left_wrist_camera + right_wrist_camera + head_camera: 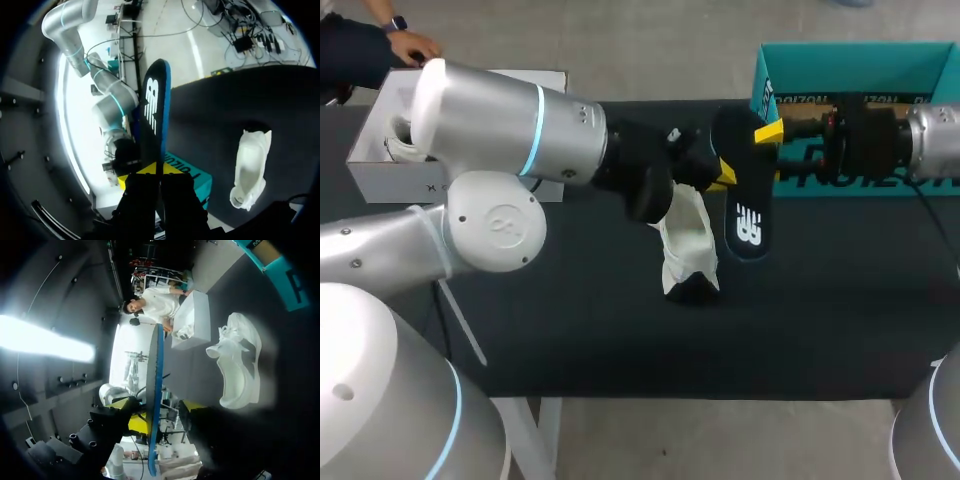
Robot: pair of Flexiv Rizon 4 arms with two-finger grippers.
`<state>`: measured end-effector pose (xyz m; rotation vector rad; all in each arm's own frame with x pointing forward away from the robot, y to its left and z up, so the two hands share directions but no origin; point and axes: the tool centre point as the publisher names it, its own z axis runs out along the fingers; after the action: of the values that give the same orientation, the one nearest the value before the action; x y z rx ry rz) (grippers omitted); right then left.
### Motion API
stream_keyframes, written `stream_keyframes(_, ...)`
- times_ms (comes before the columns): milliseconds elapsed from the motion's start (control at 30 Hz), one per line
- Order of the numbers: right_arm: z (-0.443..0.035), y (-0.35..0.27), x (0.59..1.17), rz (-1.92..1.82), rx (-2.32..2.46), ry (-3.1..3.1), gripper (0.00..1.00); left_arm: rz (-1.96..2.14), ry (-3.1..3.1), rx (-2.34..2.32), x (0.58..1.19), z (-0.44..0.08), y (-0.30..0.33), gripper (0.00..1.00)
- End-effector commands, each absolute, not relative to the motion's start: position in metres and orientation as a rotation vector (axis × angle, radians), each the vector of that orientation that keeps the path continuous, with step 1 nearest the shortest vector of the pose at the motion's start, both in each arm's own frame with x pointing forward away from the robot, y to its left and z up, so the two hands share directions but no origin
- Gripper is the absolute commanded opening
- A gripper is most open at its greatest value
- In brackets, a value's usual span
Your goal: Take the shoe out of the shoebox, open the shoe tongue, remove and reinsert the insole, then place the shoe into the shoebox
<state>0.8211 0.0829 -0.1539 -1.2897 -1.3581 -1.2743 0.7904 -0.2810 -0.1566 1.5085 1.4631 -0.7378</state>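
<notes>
right gripper (164,414): fingers spread, a yellow tip on either side of the insole; one fingertip (136,423) lies against its face, the other stands clear with a gap showing.
insole (155,390): seen edge-on, dark with a blue rim, between the fingers and reaching well ahead of them.
shoe (240,365): white, lying on the dark table (285,345) ahead of the gripper, beside the insole but apart from it.
white box (196,315): beyond the shoe, toward the table's left, something white inside.
shoebox (280,267): teal, on the far side, near the shoe.
</notes>
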Motion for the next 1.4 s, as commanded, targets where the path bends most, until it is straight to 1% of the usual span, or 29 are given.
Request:
stream_keyframes(33,-0.157,0.085,0.821,-1.271,-1.285,-1.355,0.0,-0.736,1.467,1.502,0.793,-0.159,-0.288,0.0)
stream_keyframes(367,-0.163,0.088,0.822,-1.266,-1.286,-1.348,0.0,-0.738,1.505,1.521,0.793,-0.161,-0.284,0.0)
stream_keyframes(400,-0.163,0.089,0.823,-1.266,-1.284,-1.348,0.0,-0.73,1.517,1.528,0.793,-0.161,-0.283,0.32)
stream_keyframes(433,-0.163,0.089,0.823,-1.267,-1.282,-1.347,0.0,-0.725,1.534,1.528,0.793,-0.161,-0.282,0.96)
stream_keyframes(467,-0.164,0.09,0.823,-1.267,-1.28,-1.346,0.0,-0.724,1.538,1.538,0.794,-0.161,-0.28,1.0)
stream_keyframes(633,-0.167,0.092,0.826,-1.261,-1.272,-1.345,0.0,-0.685,1.636,1.655,0.794,-0.155,-0.268,1.0)
stream_keyframes(900,-0.181,0.096,0.831,-1.203,-1.312,-1.386,0.0,-0.651,1.845,1.875,0.799,-0.124,-0.257,1.0)
stream_keyframes(1133,-0.191,0.1,0.834,-1.184,-1.333,-1.393,0.0,-0.453,1.931,2.0,0.811,-0.104,-0.261,1.0)
stream_keyframes(1233,-0.193,0.101,0.835,-1.181,-1.338,-1.396,0.0,-0.267,1.931,2.107,0.817,-0.104,-0.26,1.0)
stream_keyframes(1400,-0.195,0.103,0.837,-1.171,-1.344,-1.407,0.0,-0.072,1.916,2.2,0.827,-0.102,-0.258,1.0)
